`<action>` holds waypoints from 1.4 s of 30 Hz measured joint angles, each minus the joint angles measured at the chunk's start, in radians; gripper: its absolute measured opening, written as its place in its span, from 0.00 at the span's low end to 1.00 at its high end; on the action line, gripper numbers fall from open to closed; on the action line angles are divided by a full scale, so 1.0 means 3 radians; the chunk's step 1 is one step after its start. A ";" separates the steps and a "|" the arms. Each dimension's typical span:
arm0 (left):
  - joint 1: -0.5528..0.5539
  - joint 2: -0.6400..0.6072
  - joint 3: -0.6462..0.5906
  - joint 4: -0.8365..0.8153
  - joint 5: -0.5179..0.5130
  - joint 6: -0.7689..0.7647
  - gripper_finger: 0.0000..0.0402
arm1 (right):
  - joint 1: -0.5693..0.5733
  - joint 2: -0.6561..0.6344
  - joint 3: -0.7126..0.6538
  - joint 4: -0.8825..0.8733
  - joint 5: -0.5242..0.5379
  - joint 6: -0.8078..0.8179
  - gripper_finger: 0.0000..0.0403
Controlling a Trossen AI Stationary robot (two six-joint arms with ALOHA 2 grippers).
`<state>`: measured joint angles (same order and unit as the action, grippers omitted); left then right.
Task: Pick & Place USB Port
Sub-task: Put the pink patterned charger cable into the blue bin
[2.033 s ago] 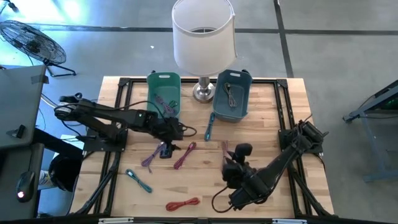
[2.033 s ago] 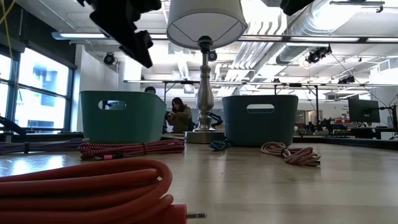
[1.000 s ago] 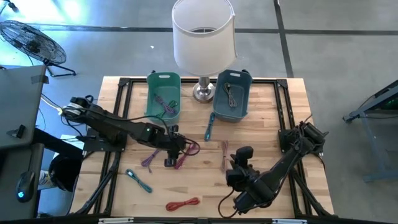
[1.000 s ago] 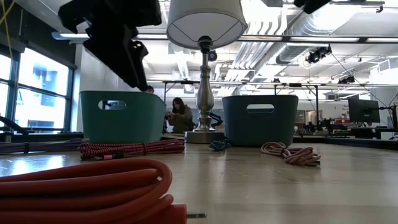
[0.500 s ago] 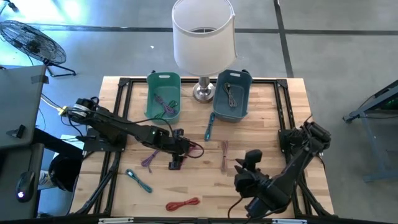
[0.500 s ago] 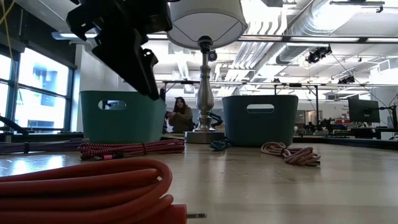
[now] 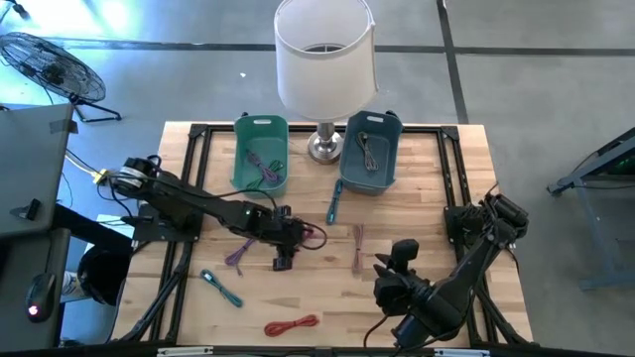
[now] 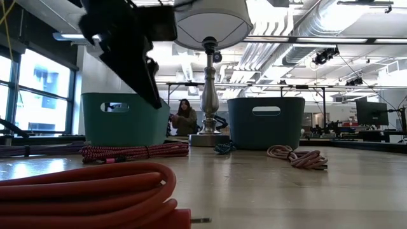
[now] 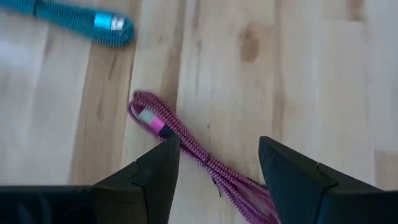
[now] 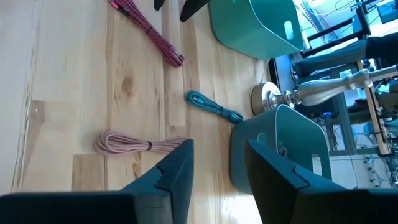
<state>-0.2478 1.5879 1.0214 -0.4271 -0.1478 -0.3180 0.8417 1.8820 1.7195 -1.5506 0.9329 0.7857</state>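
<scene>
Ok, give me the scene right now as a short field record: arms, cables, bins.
left gripper: open, over the magenta cable at mid-table
right gripper: open, empty, at the near right of the table
green bin: holds a purple cable
blue bin: holds a dark cable
loose on table: teal cable, red cable, pink cable
lamp: between the bins

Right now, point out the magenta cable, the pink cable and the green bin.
magenta cable [image 9: 186, 146], left wrist view, braided run behind the plug.
pink cable [image 10: 134, 145], right wrist view, middle of the bundle.
green bin [image 7: 260, 129], high view, far rim.
</scene>
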 joint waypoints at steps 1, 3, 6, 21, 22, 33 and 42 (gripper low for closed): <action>0.0021 0.0011 -0.0002 -0.0076 -0.0003 -0.0104 0.53 | 0.0000 0.0000 0.0000 0.0006 -0.0001 0.0000 0.33; 0.0062 0.0016 -0.0013 -0.0163 -0.0004 -0.0268 0.53 | 0.0001 0.0000 0.0000 0.0023 0.0000 0.0001 0.33; 0.0097 0.0044 -0.0005 -0.0221 -0.0012 -0.0313 0.53 | 0.0006 0.0001 0.0000 0.0033 -0.0001 0.0000 0.33; 0.0090 0.0288 -0.0006 -0.0234 0.0297 -0.0601 0.53 | 0.0013 0.0003 0.0000 0.0049 -0.0065 0.0000 0.33; 0.0090 0.0304 -0.0006 -0.0229 0.0297 -0.0604 0.53 | 0.0013 0.0003 0.0000 0.0049 -0.0065 0.0000 0.33; 0.0090 0.0320 -0.0006 -0.0230 0.0314 -0.0638 0.53 | 0.0013 0.0003 0.0000 0.0088 -0.0079 0.0000 0.33; 0.0084 0.0320 -0.0006 -0.0154 0.0312 -0.0702 0.53 | 0.0043 0.0003 0.0000 0.0099 -0.0080 -0.0002 0.33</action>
<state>-0.2226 1.6840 1.0195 -0.4733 -0.0544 -0.5286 0.8545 1.8829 1.7195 -1.5210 0.9089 0.7853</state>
